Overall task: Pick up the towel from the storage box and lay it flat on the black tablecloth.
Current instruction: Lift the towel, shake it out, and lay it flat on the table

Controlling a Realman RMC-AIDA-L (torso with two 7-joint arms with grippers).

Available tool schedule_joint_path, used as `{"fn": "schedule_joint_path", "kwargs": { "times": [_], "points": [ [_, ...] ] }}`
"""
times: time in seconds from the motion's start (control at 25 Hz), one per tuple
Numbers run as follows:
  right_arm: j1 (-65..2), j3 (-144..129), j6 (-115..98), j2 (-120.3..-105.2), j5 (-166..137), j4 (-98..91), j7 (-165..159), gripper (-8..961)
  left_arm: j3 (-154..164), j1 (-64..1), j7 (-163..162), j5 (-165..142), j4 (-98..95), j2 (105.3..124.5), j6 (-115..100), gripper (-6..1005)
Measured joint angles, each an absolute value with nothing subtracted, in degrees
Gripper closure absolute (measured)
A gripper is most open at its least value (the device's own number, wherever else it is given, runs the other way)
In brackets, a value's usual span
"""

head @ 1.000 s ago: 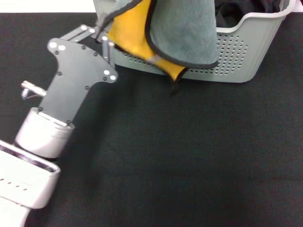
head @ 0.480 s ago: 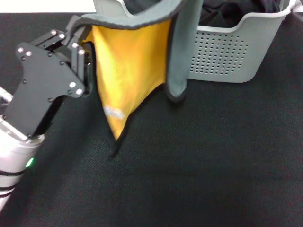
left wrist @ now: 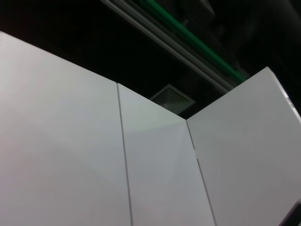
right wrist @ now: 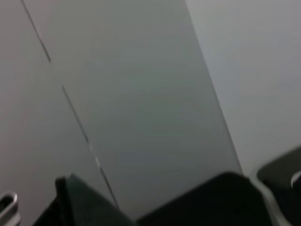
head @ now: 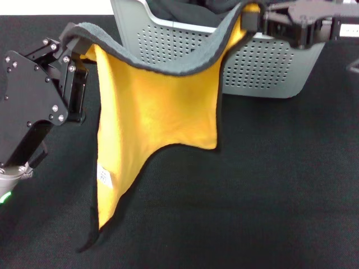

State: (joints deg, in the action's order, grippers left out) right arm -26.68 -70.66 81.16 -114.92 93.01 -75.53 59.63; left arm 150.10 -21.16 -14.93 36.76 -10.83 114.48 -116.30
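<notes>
You have the towel out of the storage box and stretched in the air just in front of it. The left gripper is clamped on one top corner and the right gripper on the other. The yellow side faces you, and the low tip touches the black tablecloth. Next, I think you must lower both corners together, away from the box, so the towel lies flat.
</notes>
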Motion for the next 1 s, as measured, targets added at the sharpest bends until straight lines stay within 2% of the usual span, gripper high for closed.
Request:
{"fn": "schedule_joint_path", "kwargs": {
  "times": [0.28, 0.48, 0.76, 1.0],
  "points": [
    [-21.9, -70.7, 85.6, -115.21, 90.2, -82.0, 58.7, 943, 150.1, -20.5, -18.1, 32.7, -10.8, 113.26, -116.5, 983],
    [-18.0, -70.7, 92.4, -115.31, 90.2, -86.7, 59.0, 943, 150.1, -19.9, -20.6, 24.0, -12.1, 111.19, -116.8, 982],
    [-12.2, -71.2, 97.0, -115.33, 90.2, -92.4, 59.3, 943, 150.0, -14.3, -18.9, 19.2, -19.0, 108.11, -116.9, 982],
    [-6.5, -71.5, 99.4, -114.96, 90.7, -97.0, 58.9, 942, 147.9, -11.4, -18.9, 12.5, -19.7, 107.26, -116.9, 982]
  ]
}}
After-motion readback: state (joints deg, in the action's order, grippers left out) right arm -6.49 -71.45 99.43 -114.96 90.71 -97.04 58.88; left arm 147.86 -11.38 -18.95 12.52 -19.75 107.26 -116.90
